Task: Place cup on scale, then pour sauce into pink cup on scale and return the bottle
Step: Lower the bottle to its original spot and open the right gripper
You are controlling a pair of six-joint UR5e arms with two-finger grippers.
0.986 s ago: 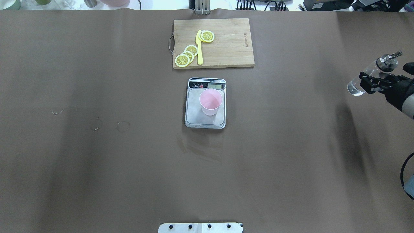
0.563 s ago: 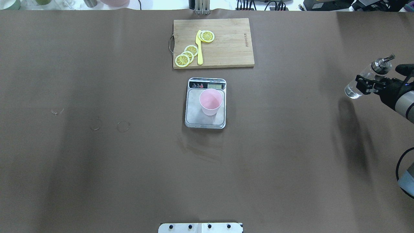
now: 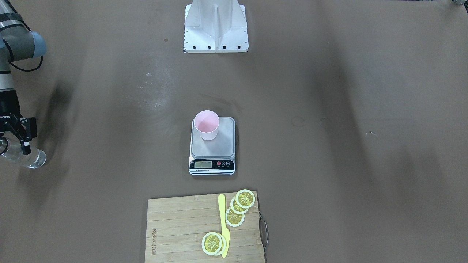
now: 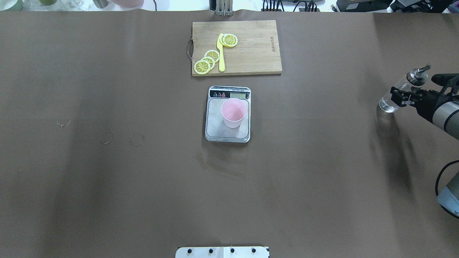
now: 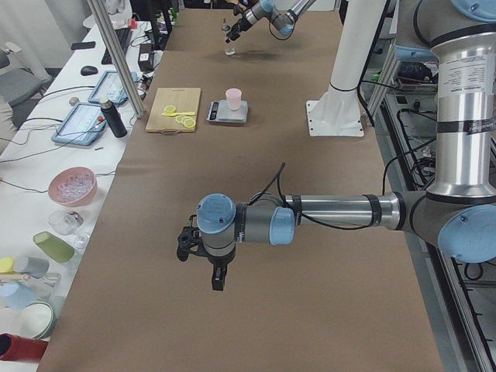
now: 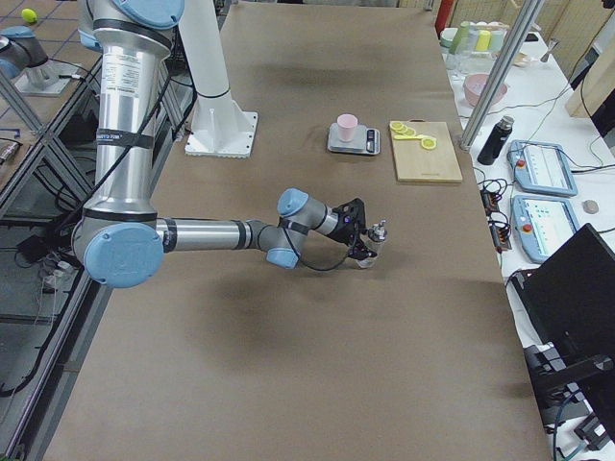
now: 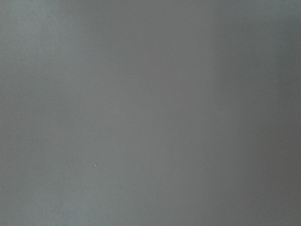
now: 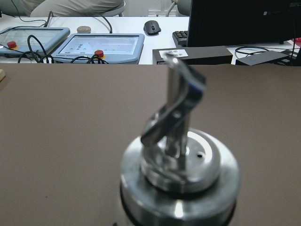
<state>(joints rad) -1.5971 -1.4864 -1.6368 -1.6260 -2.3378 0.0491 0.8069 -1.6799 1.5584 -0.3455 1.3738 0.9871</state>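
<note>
The pink cup (image 4: 233, 111) stands upright on the scale (image 4: 215, 133) at mid table, also seen as cup (image 3: 206, 125) on scale (image 3: 226, 143). Far out at the table's right end, my right gripper (image 4: 398, 96) is shut on the clear bottle (image 4: 389, 102), tilted slightly, its base at or just above the cloth. The colourless sauce shows through the bottle (image 3: 31, 160). Its steel pourer cap (image 8: 181, 162) fills the right wrist view. My left gripper (image 5: 205, 252) shows only in the exterior left view, low over bare cloth, and I cannot tell its state.
A wooden cutting board (image 4: 252, 53) with lemon slices and a yellow knife (image 4: 221, 53) lies behind the scale. The robot's white base plate (image 4: 222, 252) sits at the near edge. Tablets, cables and a monitor lie beyond the table's far edge.
My right gripper has come down and slightly inward with the bottle, which now sits lower, close to the cloth. The cup and scale have not moved.
</note>
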